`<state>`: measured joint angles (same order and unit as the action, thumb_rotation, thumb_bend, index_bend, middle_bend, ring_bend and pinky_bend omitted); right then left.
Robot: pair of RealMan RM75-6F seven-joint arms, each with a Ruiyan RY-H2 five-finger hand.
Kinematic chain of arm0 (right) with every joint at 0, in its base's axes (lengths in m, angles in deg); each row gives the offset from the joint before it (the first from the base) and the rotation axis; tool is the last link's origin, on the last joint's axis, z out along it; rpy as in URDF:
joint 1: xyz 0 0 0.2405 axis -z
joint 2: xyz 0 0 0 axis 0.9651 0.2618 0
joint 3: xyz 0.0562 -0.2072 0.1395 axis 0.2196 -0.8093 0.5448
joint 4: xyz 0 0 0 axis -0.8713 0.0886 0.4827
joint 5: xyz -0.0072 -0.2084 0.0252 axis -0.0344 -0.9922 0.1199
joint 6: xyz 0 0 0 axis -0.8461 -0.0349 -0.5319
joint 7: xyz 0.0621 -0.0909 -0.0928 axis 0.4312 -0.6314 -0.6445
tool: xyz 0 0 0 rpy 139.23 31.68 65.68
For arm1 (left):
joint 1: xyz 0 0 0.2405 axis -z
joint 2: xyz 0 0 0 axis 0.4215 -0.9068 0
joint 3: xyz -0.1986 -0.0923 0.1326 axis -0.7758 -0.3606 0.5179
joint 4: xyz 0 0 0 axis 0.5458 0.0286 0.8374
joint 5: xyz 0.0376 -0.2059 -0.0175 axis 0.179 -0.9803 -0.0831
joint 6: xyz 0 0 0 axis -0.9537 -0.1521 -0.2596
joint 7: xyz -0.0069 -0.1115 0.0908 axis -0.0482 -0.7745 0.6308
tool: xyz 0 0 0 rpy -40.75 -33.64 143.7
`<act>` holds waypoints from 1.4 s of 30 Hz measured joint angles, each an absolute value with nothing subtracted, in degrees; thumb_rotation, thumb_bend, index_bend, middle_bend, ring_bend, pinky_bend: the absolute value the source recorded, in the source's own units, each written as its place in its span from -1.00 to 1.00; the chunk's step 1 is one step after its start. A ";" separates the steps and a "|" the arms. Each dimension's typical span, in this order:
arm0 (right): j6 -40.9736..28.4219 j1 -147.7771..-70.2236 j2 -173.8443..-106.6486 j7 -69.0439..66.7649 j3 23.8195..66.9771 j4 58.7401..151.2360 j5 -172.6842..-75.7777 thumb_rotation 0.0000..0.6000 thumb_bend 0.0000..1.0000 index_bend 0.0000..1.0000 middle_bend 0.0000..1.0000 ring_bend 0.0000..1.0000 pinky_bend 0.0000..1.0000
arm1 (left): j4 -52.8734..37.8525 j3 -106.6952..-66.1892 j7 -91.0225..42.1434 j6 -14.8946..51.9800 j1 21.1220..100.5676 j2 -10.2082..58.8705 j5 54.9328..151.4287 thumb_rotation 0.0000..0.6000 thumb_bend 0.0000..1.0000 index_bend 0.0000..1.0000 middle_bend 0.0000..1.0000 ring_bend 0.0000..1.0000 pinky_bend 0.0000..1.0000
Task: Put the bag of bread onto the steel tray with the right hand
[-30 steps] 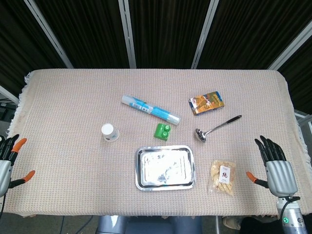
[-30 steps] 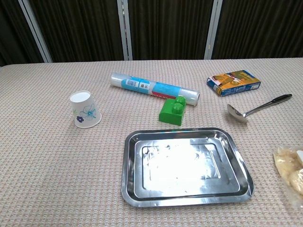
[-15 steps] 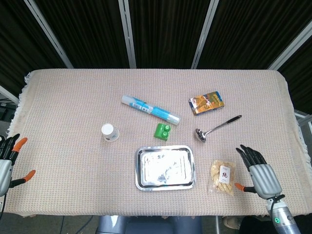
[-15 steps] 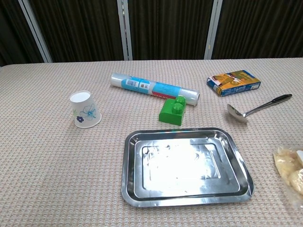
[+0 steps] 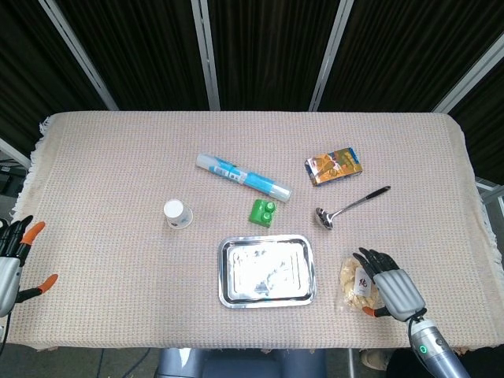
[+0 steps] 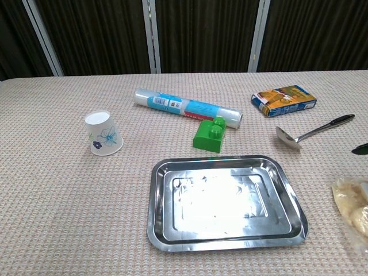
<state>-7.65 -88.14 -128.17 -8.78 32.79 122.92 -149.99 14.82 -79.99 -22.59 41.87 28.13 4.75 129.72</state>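
The bag of bread [image 5: 354, 282], a clear packet of pale pieces with a white label, lies on the cloth just right of the steel tray [image 5: 224, 272]. In the chest view the bag [image 6: 349, 202] is cut by the right edge, beside the tray [image 6: 155, 207]. My right hand [image 5: 390, 290] hovers at the bag's right side, fingers spread over its edge and holding nothing; whether it touches the bag is unclear. Only a dark fingertip [image 6: 360, 149] of it shows in the chest view. My left hand [image 5: 12, 264] stays open at the table's left edge.
A ladle [image 5: 350, 206] lies just beyond the bag. Behind the tray stand a green block [image 5: 263, 212], a film roll [image 5: 242, 176], a paper cup [image 5: 177, 213] and a snack box [image 5: 334, 165]. The table's front edge runs close behind my right hand.
My right hand has moved left and inward from the table's right edge until its fingers reach over the bag. The left hand and the objects have not moved.
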 measured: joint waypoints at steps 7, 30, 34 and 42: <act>-3.88 -89.53 -130.87 -8.33 31.93 118.26 -148.69 1.00 -1.00 -0.98 -1.00 -1.00 -0.80 | 14.76 -79.81 -22.52 41.69 28.04 4.85 129.55 1.00 -0.67 -0.80 -1.00 -1.00 -1.00; -2.11 -92.28 -133.80 -10.18 32.04 115.79 -148.67 1.00 -0.72 -0.08 -0.28 -0.34 -0.06 | 13.89 -79.70 -22.92 40.95 28.10 5.43 128.84 1.00 -0.68 -0.80 -1.00 -1.00 -1.00; -2.38 -92.85 -133.31 -10.47 32.27 116.83 -149.39 1.00 -0.68 -0.03 -0.24 -0.26 0.01 | 13.54 -79.70 -23.29 40.87 28.05 5.53 128.67 1.00 -0.67 -0.80 -1.00 -1.00 -1.00; -3.94 -94.36 -130.48 -10.40 33.02 122.27 -152.28 1.00 -0.68 -0.01 -0.22 -0.23 0.03 | 12.97 -79.71 -23.93 40.81 28.10 5.68 128.73 1.00 -0.68 -0.80 -1.00 -1.00 -1.00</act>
<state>-3.94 -94.36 -130.48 -10.40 33.02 122.27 -152.28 12.97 -79.71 -23.93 40.81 28.10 5.68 128.73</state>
